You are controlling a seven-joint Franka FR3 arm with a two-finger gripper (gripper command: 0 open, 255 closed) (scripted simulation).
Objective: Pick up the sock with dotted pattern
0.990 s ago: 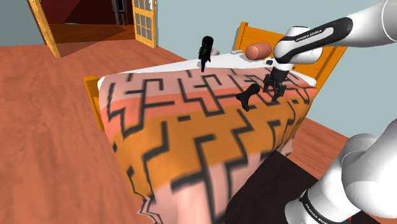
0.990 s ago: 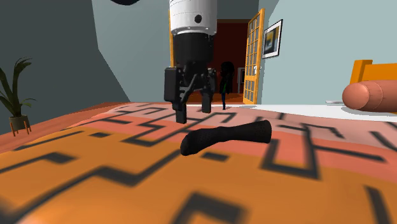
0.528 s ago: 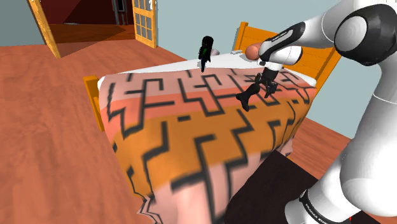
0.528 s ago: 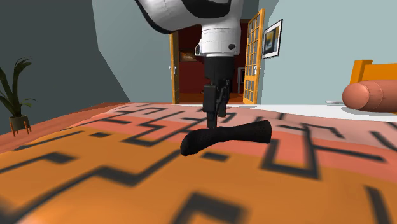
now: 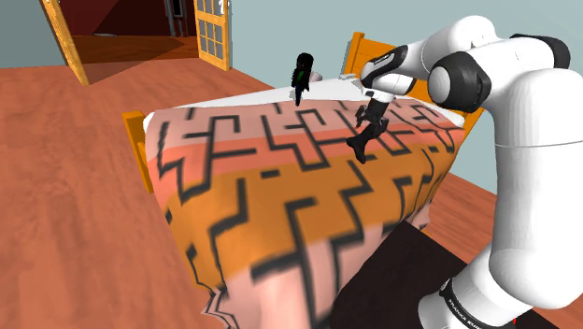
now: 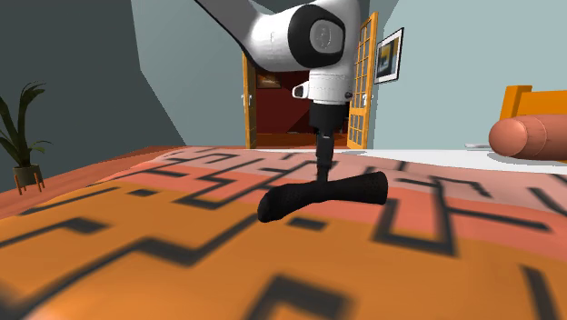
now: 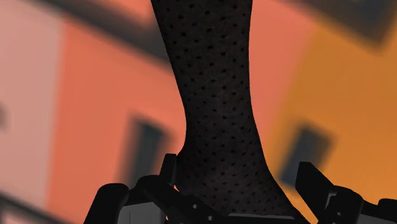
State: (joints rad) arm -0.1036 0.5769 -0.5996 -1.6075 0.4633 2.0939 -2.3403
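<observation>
A black sock with a fine dotted pattern (image 5: 361,141) lies flat on the bed's orange, pink and black zigzag blanket (image 5: 280,196), near the headboard. My black gripper (image 5: 367,120) hangs straight down over the sock's middle. In the wrist view the sock (image 7: 213,95) runs lengthwise between the two fingers, which stand apart on either side of it without clasping it; the gripper (image 7: 240,175) is open. The second exterior view has the gripper (image 6: 323,169) reaching down just behind the sock (image 6: 323,195).
A second dark sock-like thing with a green streak (image 5: 301,75) sits at the bed's far edge. A brownish bolster pillow (image 6: 532,136) lies by the orange headboard (image 5: 486,89). Glass-paned doors (image 5: 211,33) stand open beyond the bed. A potted plant (image 6: 23,136) stands on the second exterior view's left.
The arm has swung toward the shoulder view's left, carrying the gripper over the sock. The hand has turned about its axis. The fingers have stayed apart and the sock has not moved.
</observation>
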